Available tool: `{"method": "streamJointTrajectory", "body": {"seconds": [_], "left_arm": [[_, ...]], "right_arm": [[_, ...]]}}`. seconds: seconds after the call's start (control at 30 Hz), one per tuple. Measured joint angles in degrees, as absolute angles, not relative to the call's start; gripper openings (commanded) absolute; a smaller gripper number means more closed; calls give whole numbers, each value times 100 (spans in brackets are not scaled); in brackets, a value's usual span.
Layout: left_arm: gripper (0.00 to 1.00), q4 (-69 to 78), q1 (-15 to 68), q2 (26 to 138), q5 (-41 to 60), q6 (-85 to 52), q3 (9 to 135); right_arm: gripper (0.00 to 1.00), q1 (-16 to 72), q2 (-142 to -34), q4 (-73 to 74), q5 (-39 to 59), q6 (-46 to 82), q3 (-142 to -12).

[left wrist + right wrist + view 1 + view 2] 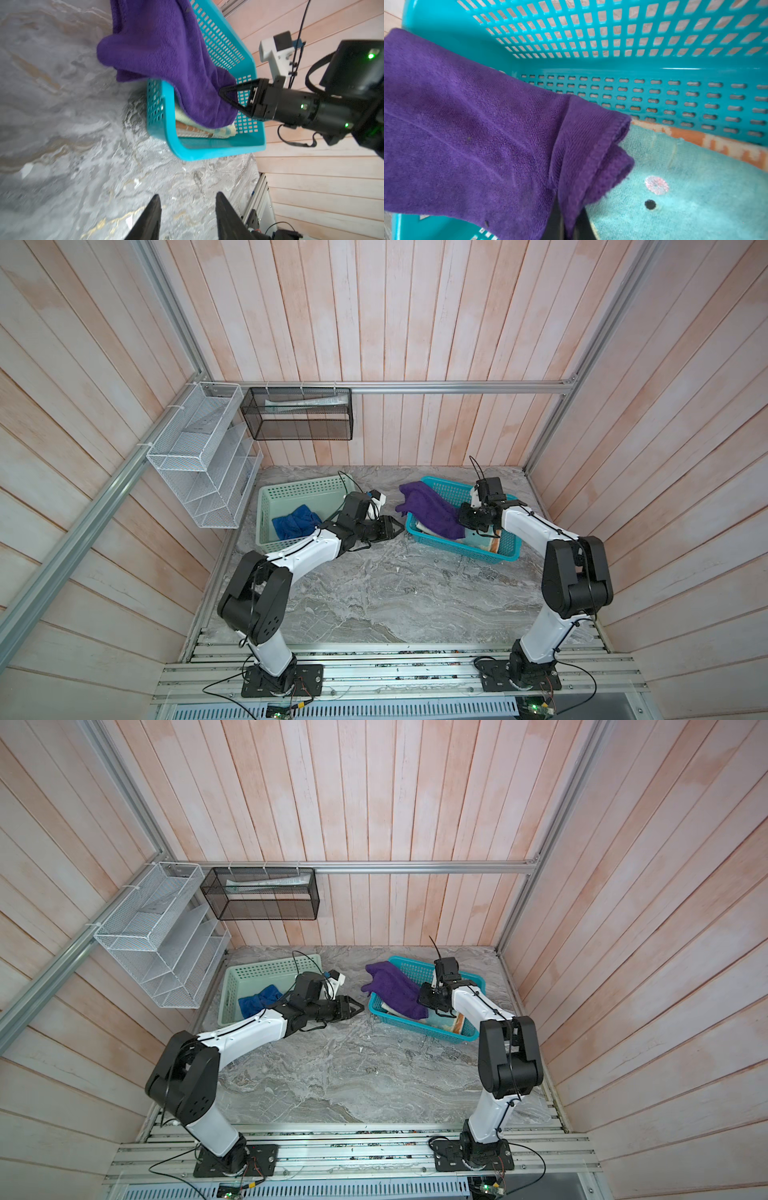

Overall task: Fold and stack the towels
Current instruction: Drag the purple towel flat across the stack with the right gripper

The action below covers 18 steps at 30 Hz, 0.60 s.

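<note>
teal towel [685, 187] mostly hidden under purple towel [467, 135] | right tool [222, 92] pinches purple towel | left tool [396, 526] spread, in a top view purple towel at 2 o'clock

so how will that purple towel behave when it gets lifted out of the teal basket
Probably floppy: the purple towel drapes limply over the rim of the teal basket. Likely not slippery: its looped pile sits pinched in the right hand. It may snag the rim or drag the teal towel beneath.
</note>
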<state>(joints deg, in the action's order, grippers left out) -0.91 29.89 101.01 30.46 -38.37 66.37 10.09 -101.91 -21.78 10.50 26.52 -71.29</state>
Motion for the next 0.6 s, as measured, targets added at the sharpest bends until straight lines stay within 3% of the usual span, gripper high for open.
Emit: {"method": "streamJointTrajectory", "body": {"seconds": [0.37,0.6], "left_arm": [[40,510,2993,11273,3378,-4571,7150],[16,867,3006,11382,3485,-4912,7190]], "right_arm": [[0,1009,-10191,-2193,1192,2438,-7100],[0,989,-10191,-2351,1203,2316,-7207]]}}
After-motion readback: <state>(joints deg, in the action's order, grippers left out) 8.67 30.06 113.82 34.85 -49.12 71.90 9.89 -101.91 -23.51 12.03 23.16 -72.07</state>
